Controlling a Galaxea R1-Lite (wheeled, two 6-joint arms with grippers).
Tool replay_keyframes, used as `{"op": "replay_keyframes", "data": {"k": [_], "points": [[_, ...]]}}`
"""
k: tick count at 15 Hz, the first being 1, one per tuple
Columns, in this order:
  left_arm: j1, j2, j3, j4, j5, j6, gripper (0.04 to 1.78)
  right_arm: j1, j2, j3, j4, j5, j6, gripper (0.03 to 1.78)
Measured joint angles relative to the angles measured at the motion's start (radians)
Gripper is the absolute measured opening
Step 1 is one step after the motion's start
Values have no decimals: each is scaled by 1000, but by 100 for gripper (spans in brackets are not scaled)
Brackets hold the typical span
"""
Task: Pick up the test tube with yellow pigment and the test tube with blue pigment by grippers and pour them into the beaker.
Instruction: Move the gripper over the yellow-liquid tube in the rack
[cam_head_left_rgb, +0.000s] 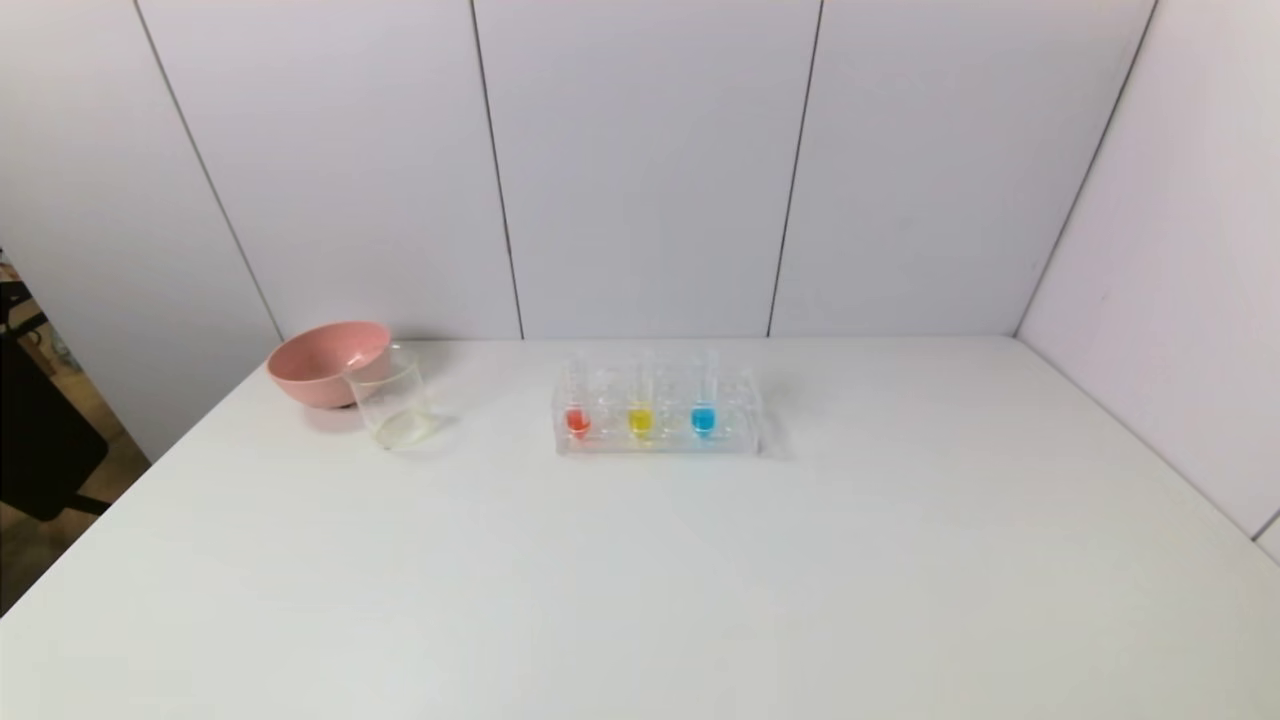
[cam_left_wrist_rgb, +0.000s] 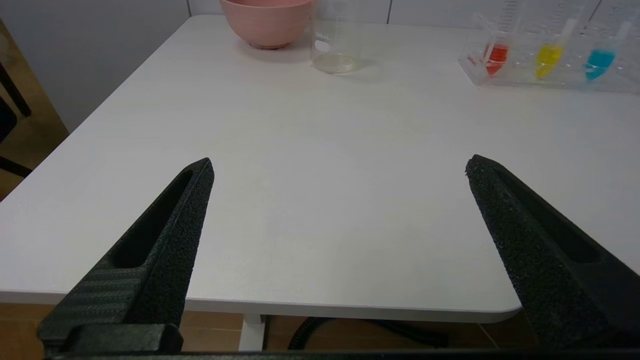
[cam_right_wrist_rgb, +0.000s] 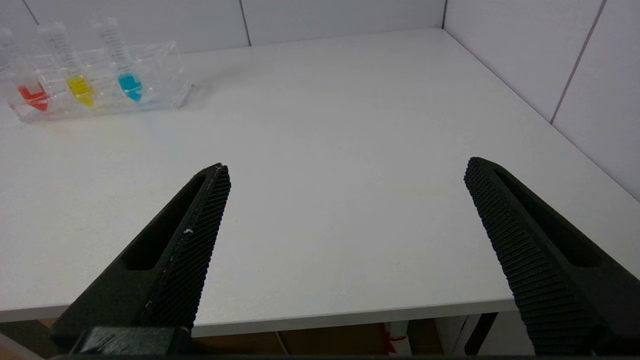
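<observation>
The test tube with yellow pigment (cam_head_left_rgb: 640, 420) and the test tube with blue pigment (cam_head_left_rgb: 703, 418) stand upright in the clear rack (cam_head_left_rgb: 745, 425), beside a red-filled tube (cam_head_left_rgb: 577, 421). The beaker (cam_head_left_rgb: 392, 404) stands well to their left on the tabletop (cam_head_left_rgb: 640, 580), just before a pink bowl (cam_head_left_rgb: 325, 362). The left gripper (cam_left_wrist_rgb: 339, 167) and right gripper (cam_right_wrist_rgb: 346, 167) hover at the tabletop's near edge, fingers spread wide and holding nothing.

Left hand (cam_left_wrist_rgb: 340, 167) matte black, long tapered slotted fingers, gritty pads; right hand (cam_right_wrist_rgb: 347, 167) black, ribbed pads

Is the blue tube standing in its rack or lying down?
Standing: the blue tube sits upright in the clear rack, liquid at its bottom.
</observation>
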Motion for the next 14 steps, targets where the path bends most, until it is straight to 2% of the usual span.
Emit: {"op": "replay_keyframes", "data": {"k": [3,7,11,14], "points": [[0,0,-33,5,-11,7,176,0,0,0,0,0,0,171],[-1,37,-170,94,-97,8,176,-1,0,0,0,-1,-1,171],[-8,196,-311,91,-157,5,176,0,0,0,0,0,0,171],[-12,377,-391,1,-171,-6,176,0,0,0,0,0,0,171]]}}
